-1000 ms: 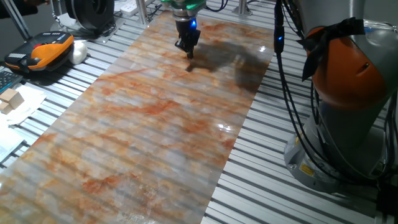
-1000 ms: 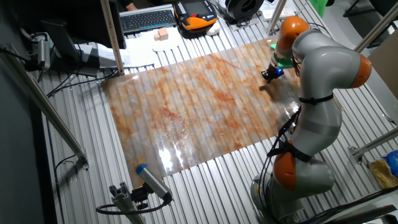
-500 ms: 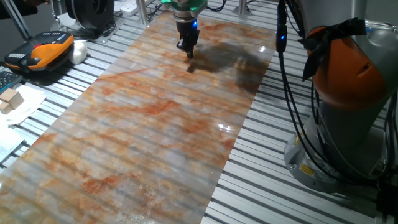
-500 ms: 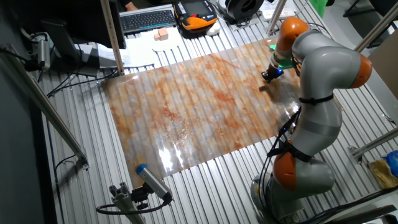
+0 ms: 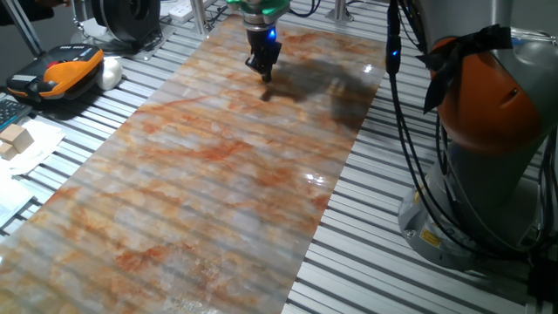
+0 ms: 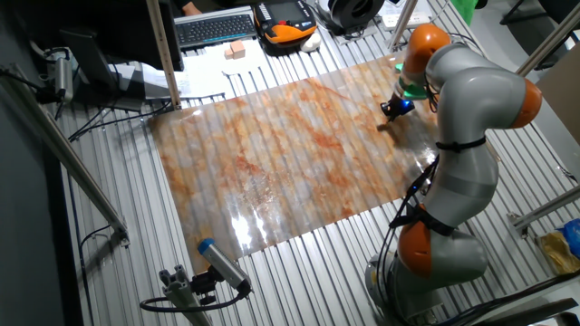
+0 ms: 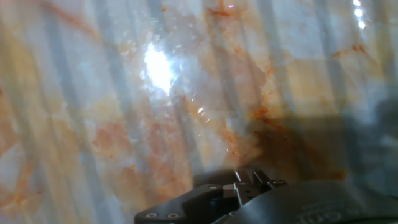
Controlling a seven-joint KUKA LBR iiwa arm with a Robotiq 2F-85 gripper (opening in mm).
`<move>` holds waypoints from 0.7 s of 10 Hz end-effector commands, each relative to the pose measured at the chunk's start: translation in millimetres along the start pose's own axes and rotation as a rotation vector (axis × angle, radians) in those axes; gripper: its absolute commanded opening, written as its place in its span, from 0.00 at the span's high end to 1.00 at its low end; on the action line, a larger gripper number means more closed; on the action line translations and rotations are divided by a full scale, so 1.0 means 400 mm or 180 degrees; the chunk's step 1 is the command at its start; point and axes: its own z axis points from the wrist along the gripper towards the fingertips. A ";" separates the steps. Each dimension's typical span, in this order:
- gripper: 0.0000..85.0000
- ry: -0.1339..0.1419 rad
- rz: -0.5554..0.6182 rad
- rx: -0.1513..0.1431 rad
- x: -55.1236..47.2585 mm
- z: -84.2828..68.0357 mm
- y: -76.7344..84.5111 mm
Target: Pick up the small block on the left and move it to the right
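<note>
My gripper (image 5: 265,73) hangs just above the far end of the marbled orange-and-white mat (image 5: 209,174), below the blue light on the hand. It also shows in the other fixed view (image 6: 389,113) near the mat's right edge. In the hand view the two dark fingertips (image 7: 239,182) stand close together at the bottom of the picture, a little above the mat. The small block does not lie on the mat in any view. It is too tiny to make out and is not held between the fingertips.
Larger pale wooden blocks on white paper (image 5: 14,139) lie off the mat's left side, also visible in the other fixed view (image 6: 237,51). An orange-and-black device (image 5: 59,74), a keyboard (image 6: 214,29) and the robot's base (image 5: 488,139) stand around the mat on the slatted table.
The gripper has opened very slightly. Nothing else has moved.
</note>
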 end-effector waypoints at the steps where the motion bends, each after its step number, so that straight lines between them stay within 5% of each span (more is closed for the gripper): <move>1: 0.80 -0.0022 0.0001 0.0019 0.000 0.001 0.000; 2: 0.80 -0.0041 -0.0003 0.0058 0.001 0.003 0.000; 3: 0.60 -0.0049 0.0007 0.0073 0.002 0.005 -0.002; 7: 0.60 -0.0097 0.0027 0.0092 0.002 0.020 -0.008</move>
